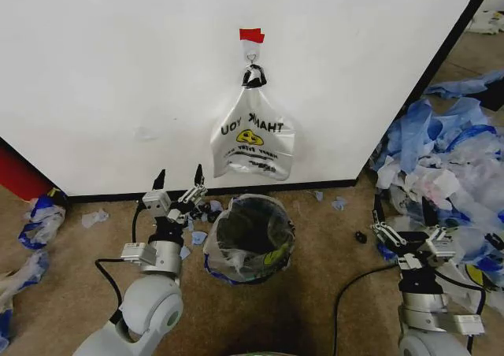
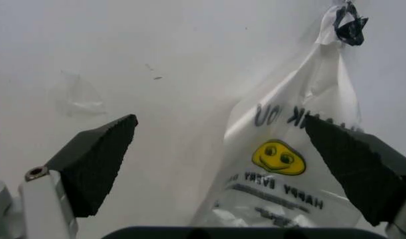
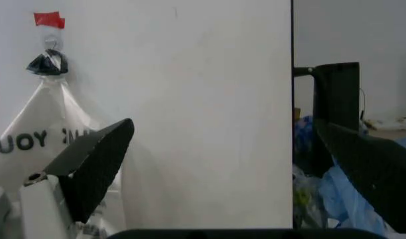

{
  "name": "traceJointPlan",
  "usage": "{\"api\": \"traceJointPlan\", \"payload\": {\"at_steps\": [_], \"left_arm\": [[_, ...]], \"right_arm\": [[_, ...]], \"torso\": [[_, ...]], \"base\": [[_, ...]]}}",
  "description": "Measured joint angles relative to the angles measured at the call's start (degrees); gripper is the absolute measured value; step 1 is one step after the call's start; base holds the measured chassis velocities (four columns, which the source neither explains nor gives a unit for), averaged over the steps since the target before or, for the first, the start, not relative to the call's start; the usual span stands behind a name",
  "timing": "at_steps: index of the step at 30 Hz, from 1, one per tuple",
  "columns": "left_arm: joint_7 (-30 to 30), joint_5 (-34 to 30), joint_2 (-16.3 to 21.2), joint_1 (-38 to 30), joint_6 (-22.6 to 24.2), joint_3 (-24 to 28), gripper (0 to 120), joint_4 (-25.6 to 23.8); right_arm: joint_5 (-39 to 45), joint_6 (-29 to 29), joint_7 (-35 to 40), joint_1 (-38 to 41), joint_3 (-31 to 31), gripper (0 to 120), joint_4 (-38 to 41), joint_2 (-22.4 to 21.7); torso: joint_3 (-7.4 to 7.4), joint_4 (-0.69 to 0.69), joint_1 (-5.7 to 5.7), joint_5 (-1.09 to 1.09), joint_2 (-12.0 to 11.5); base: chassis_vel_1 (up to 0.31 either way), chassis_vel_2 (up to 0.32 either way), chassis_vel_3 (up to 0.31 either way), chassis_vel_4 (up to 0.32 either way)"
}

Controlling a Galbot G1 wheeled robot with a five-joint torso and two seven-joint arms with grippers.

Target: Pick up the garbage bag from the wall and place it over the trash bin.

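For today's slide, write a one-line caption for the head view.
Garbage bag hangs from wall hook above lined trash bin; left gripper and right gripper open.

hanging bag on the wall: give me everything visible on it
The garbage bag is thin, white-clear plastic, printed with a mirrored black "THANK YOU", a yellow smiley and smaller text. Its top is bunched into a black knot hung on a small hook under red tape. It hangs free against the wall, above the trash bin; no gripper touches it.
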Motion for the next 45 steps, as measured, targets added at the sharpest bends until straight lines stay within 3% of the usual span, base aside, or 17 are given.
{"api": "traceJointPlan", "payload": {"at_steps": [45], "left_arm": [[0.0,0.0,0.0,0.0,0.1,0.0,100,0.0]], "right_arm": [[0.0,0.0,0.0,0.0,0.0,100,0.0,0.0]], "torso": [[0.0,0.0,0.0,0.0,0.0]], "base": [[0.0,0.0,0.0,0.0]]}}
